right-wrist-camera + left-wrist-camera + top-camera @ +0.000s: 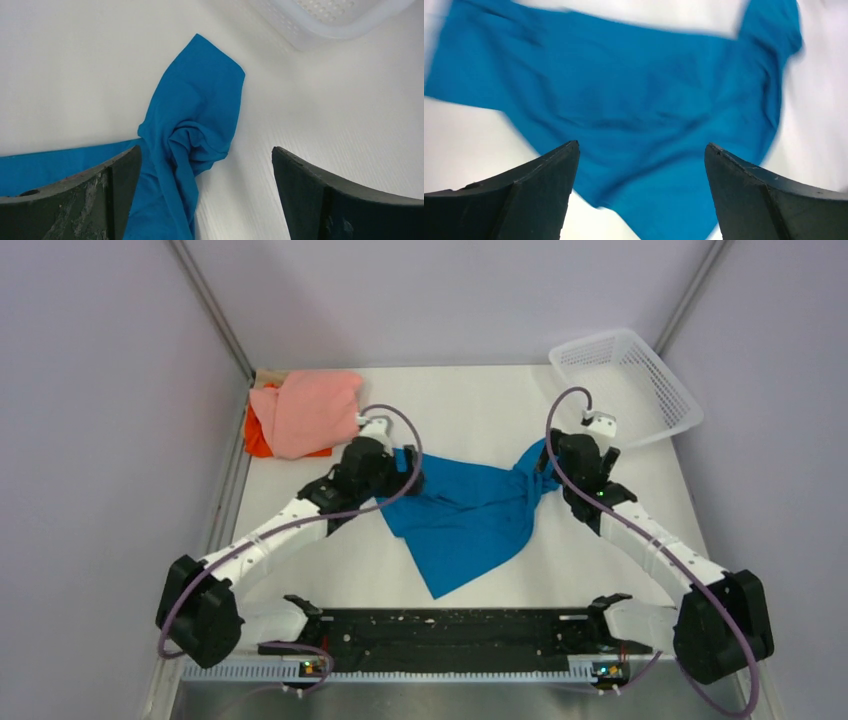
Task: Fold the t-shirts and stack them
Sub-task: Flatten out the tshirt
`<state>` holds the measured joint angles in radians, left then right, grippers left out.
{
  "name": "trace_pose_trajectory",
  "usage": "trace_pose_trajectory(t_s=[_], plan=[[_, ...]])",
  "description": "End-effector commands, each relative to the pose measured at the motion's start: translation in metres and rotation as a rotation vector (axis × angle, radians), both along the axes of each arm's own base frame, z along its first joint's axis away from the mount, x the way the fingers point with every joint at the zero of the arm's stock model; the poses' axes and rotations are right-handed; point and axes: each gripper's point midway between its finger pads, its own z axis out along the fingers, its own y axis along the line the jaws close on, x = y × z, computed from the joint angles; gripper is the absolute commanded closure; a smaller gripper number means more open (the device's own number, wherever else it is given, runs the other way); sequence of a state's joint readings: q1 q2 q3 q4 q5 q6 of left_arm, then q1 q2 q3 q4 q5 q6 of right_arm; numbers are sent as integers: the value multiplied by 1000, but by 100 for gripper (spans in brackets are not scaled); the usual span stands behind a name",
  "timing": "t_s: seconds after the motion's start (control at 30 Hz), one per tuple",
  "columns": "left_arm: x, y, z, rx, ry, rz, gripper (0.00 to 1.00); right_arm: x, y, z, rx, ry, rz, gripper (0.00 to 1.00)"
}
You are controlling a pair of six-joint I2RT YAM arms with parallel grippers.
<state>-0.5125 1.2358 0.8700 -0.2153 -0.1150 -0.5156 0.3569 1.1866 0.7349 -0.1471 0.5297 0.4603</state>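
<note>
Grabbing the twisted blue shirt (470,515) may fold it crooked; above it, left gripper (641,145) and right gripper (206,148) hang open, empty.

Blue t-shirt (470,515): unfolded, rumpled, mid-table (470,400), right end bunched and twisted. Salmon-pink t-shirt (305,410): loosely folded, far-left corner, lying on orange t-shirt (256,439), of which only the edges show.

Crumpled blue t-shirt (470,515) on table (480,400)
</note>
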Motion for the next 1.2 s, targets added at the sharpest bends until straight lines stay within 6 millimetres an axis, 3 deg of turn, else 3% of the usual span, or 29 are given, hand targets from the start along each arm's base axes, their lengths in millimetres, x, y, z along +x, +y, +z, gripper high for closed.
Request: trace_pose_trajectory(t_s=[0.0, 0.17, 0.43, 0.5, 0.7, 0.9, 1.0, 1.03, 1.13, 1.17], plan=[[-79, -83, -40, 69, 80, -384, 1, -11, -4, 19, 34, -89, 12, 1], [-131, -93, -100, 266, 261, -360, 1, -17, -1, 35, 57, -175, 47, 1], [-173, -85, -145, 366, 436, -255, 2, -18, -2, 28, 47, -166, 53, 1], [-189, -94, -157, 312, 503, -290, 9, -17, -2, 27, 45, -158, 54, 1], [-212, -90, -176, 339, 561, -240, 20, -15, -1, 24, 43, -150, 54, 1], [-214, -102, -181, 544, 521, -239, 23, -14, -2, 23, 37, -143, 46, 1], [-218, -107, -189, 593, 517, -253, 43, -15, -4, 23, 32, -142, 40, 1], [-220, -109, -195, 584, 525, -266, 53, -15, -4, 23, 32, -143, 37, 1], [-215, -101, -205, 606, 522, -224, 98, -16, -5, 24, 31, -146, 35, 1], [-208, -92, -204, 627, 510, -177, 100, -15, -5, 24, 31, -146, 36, 1]])
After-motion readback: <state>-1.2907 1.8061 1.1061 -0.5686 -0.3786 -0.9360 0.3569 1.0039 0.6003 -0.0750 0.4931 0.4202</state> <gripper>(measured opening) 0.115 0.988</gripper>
